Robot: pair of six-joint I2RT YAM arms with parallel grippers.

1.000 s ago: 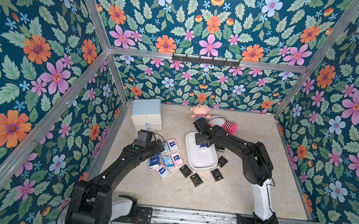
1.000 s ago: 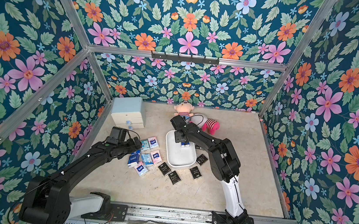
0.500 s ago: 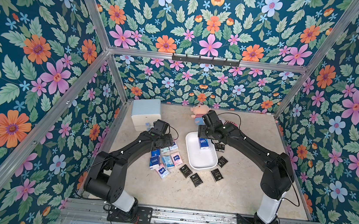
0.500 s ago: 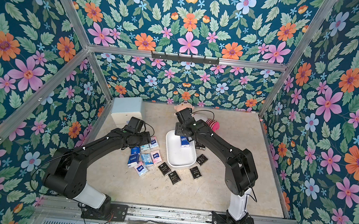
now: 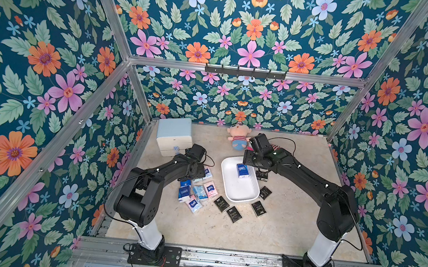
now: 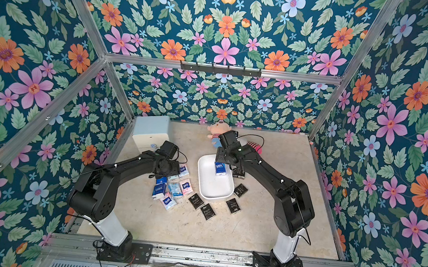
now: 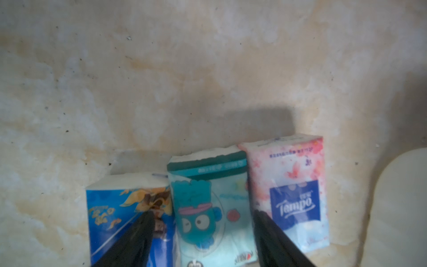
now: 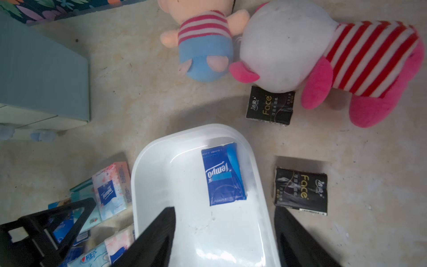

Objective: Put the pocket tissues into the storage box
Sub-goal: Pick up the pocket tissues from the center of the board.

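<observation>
L gripper (image 7: 202,213) now astride teal pkt (image 7: 208,185), jaws narrower.

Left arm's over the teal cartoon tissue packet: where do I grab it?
I'd come straight down on the teal cartoon packet and pinch its two long edges: it lies flat and the left gripper straddles it. The blue packet and pink packet touch those edges, so wedge tips into the seams.

Both top views are bright, evenly lit and sharp, with only faint shadows on the mottled beige tabletop (image 5: 292,229) at lower centre. The left wrist view is dimmer and soft (print on the plastic-wrapped pocket tissues (image 7: 293,203) smears), and the black left gripper (image 7: 203,213) is out of focus. Glare streaks the glossy white plastic storage box (image 8: 184,185) in the right wrist view.
</observation>
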